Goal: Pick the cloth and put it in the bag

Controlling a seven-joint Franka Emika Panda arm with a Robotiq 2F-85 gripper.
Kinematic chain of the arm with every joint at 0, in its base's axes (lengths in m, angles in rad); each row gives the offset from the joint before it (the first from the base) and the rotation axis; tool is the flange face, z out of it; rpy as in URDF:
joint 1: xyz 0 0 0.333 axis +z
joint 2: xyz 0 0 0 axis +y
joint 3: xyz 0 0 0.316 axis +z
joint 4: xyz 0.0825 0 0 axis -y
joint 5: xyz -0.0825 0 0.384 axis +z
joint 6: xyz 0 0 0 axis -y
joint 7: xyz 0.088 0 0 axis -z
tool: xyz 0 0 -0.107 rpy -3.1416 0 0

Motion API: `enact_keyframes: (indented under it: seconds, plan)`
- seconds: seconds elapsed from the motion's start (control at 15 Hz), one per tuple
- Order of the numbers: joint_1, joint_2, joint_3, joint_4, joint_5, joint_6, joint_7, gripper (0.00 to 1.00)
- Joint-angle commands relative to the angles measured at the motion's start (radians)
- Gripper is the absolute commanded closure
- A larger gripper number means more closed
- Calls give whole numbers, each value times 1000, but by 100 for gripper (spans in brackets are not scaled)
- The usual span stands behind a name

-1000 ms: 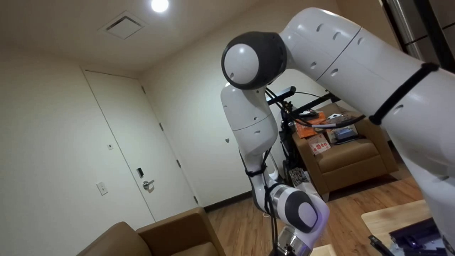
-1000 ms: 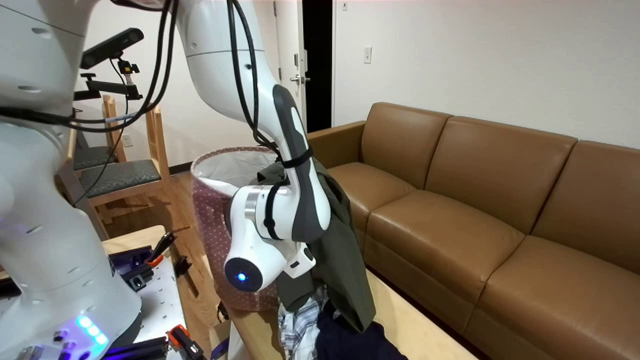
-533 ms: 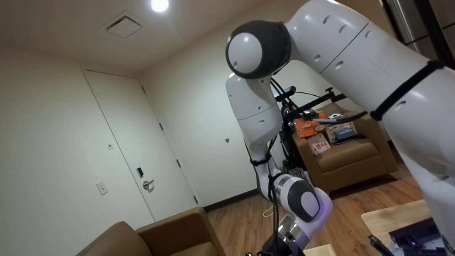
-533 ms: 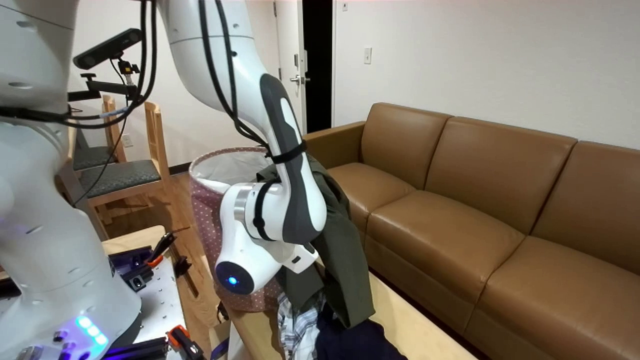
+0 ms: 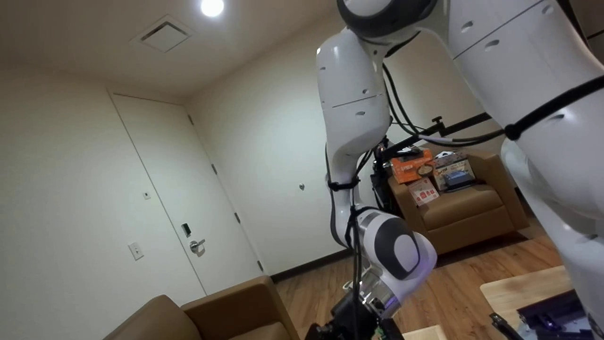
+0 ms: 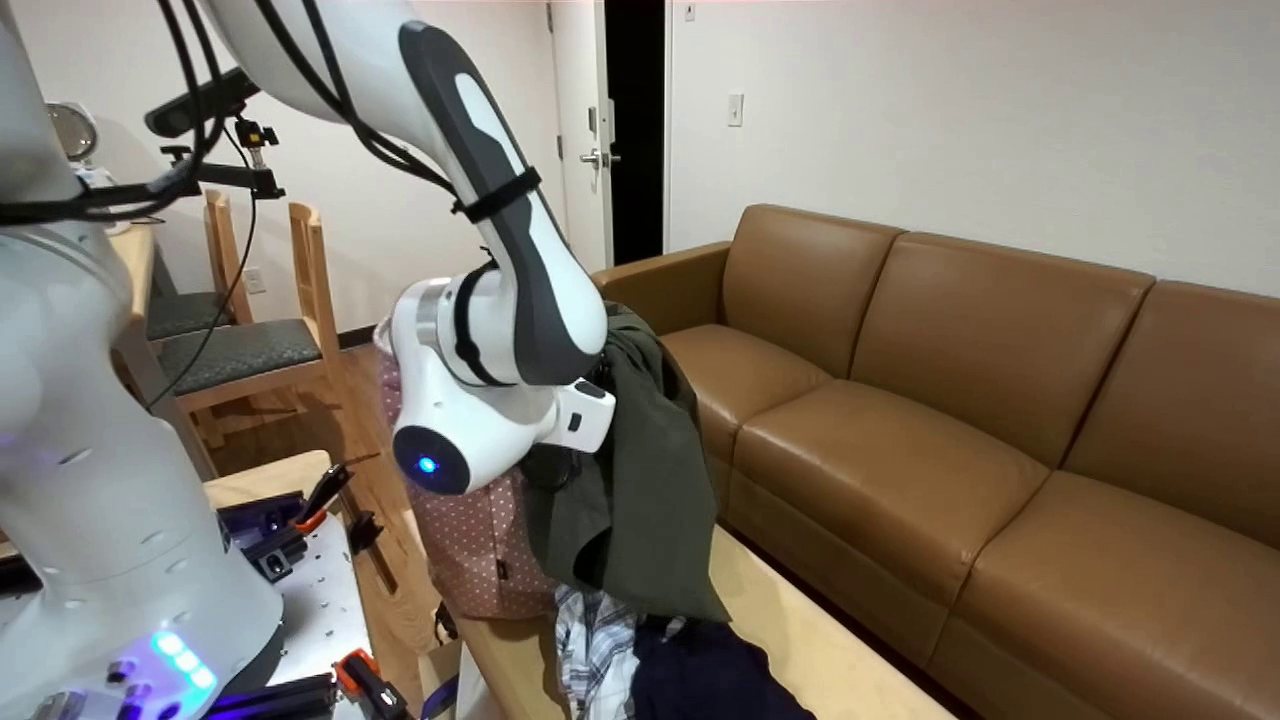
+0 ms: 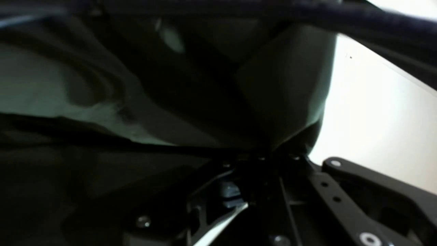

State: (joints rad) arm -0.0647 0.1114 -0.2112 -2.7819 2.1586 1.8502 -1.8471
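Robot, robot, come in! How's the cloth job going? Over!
Gripper shut on green cloth. Cloth's lower end outside spotted bag. Arm mostly hides bag's opening.

A round ceiling lamp burns out to white in an exterior view. In the wrist view the cloth sinks into near-black shadow, the pale surface beside it glares, and a dark strip blurs across the top.
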Motion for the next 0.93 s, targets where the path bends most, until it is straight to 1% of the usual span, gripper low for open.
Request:
enact_keyframes:
  seconds: [0.0,0.07,0.13,0.2,0.27,0.4,0.53,0.67,0.8,0.87]
  plan:
    - [70,-108,104,9,109,157,-130,95]
    - [93,-208,135,-70,142,241,-171,95]
    - [116,-217,173,-43,165,326,-177,94]
    - [59,-98,136,5,105,211,-126,94]
    - [78,-132,165,-2,126,270,-137,94]
    - [91,-175,189,-10,133,317,-136,94]
    - [90,-182,188,-12,133,321,-136,94]
    - [67,-233,173,-9,108,329,-118,96]
    - [69,-336,194,4,59,444,-57,96]
    - [70,-393,206,-7,59,487,-74,96]
